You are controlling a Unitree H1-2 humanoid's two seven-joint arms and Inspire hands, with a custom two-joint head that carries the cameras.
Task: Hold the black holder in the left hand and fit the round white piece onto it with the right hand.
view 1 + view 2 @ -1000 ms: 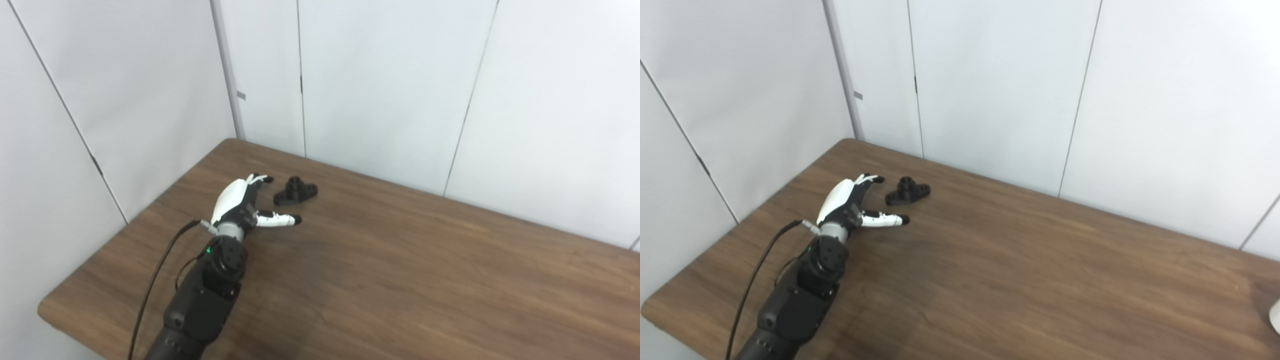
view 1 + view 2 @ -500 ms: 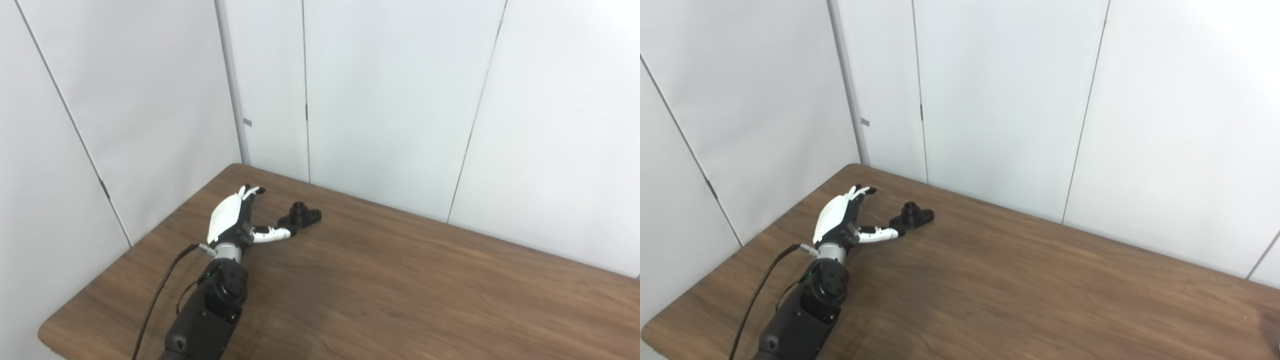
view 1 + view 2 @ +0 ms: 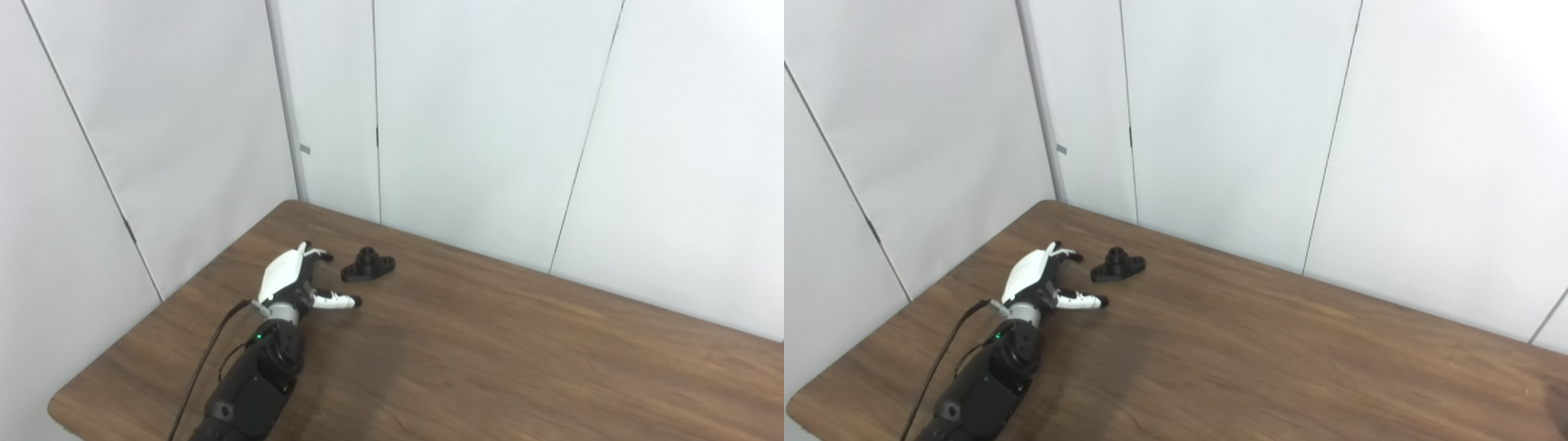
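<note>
The left hand is shown near the black holder, not touching it, with fingers spread and empty. The holder is seen lying on the wooden table near the far-left corner.

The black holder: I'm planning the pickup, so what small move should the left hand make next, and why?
Probably ease the left hand forward and right to bracket the black holder. The hand is open, just short of it, and the holder lies untouched on the table.

no readable text, labels or numbers
</note>
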